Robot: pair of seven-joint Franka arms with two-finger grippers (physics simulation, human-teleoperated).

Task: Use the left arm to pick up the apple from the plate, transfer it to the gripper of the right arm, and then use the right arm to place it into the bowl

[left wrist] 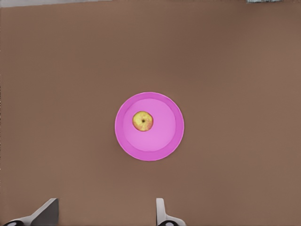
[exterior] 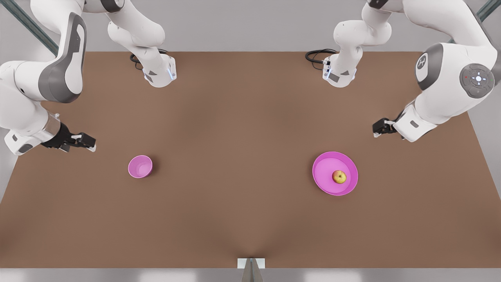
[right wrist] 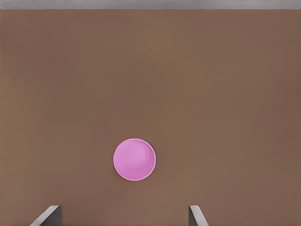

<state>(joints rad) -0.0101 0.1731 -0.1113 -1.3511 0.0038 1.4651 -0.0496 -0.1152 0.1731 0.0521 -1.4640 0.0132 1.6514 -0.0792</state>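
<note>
Seen from above and in front, a flat brown table (exterior: 242, 156) fills most of the scene, with a pale grey floor or wall showing beyond its far edge and at the sides. Two white robot arms rise from bases bolted near the far edge, each with a black cable looped beside it. A small grey bracket sits at the middle of the near edge. The plate (exterior: 325, 172), magenta and shallow, lies on the front view's right half of the table. The apple (exterior: 339, 177), yellow with a red blush, rests on the plate, a little off its centre toward the front view's right. The bowl (exterior: 140, 166), small and pink-purple, stands well apart on the front view's left half, upright and with nothing in it. The left gripper (exterior: 376, 131) hangs above the table on the front view's right, near the plate but behind it and not touching it. In the left wrist view the plate (left wrist: 167, 141) and apple (left wrist: 142, 121) lie below, and the gripper's fingers (left wrist: 160, 212) are spread wide with nothing between them. The right gripper (exterior: 91, 144) hangs at the front view's left, beside the table's edge, near the bowl but clear of it. In the right wrist view the bowl (right wrist: 134, 159) sits below on bare brown surface, and the fingers (right wrist: 196, 216) are likewise wide apart and hold nothing.
</note>
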